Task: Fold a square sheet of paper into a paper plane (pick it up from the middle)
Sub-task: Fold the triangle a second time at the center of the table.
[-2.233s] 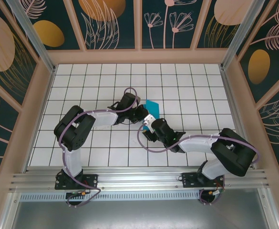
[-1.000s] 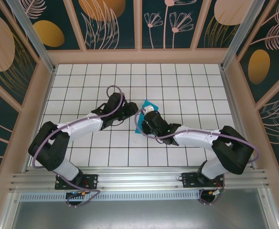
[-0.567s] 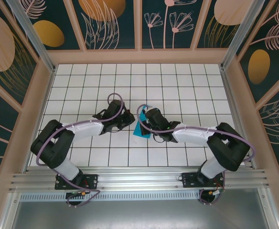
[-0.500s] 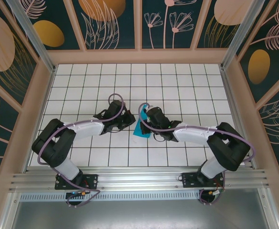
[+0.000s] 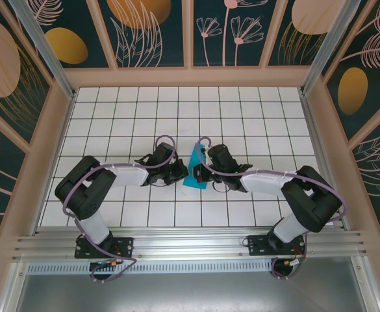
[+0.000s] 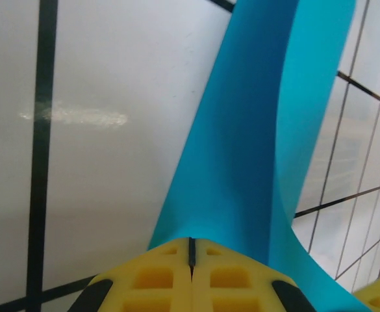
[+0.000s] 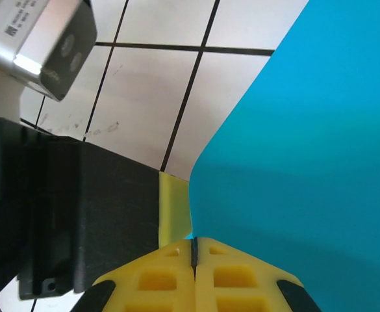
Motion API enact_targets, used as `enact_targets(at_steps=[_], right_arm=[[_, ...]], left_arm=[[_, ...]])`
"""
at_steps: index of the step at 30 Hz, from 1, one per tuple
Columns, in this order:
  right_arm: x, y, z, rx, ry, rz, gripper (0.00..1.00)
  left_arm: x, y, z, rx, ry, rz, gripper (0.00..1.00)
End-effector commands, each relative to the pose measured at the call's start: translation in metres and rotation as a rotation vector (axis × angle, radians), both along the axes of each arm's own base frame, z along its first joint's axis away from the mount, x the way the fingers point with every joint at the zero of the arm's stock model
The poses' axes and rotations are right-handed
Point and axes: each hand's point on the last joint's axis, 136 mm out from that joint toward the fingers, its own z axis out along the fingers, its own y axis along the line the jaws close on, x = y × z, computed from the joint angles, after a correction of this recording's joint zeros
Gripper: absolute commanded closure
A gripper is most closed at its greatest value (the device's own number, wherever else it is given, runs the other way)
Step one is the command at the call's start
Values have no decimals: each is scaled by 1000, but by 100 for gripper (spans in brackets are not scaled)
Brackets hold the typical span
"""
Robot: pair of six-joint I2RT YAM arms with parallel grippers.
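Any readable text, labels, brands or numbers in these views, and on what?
Printed label on the silver camera housing, right wrist view: too small and blurred to read.
Teal paper and tiled table: no writing.

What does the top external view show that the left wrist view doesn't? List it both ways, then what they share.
Top external: the left arm and right arm meeting at the teal paper, plus the patterned walls. Left wrist: close up, yellow fingers shut on the paper's edge. Both: the teal paper and the white grid table.
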Motion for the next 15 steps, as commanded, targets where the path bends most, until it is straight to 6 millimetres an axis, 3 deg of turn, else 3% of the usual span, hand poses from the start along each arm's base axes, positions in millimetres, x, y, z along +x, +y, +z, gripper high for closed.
enact_targets(at_steps=[1,15], right_arm=[[-1,1,4,54,12,3,94],[-2,-18,-6,70,77,38,92]], left_arm=[[-1,-6,-3,-9,-1,-25,97],[-7,4,-33,77,40,-33,98]])
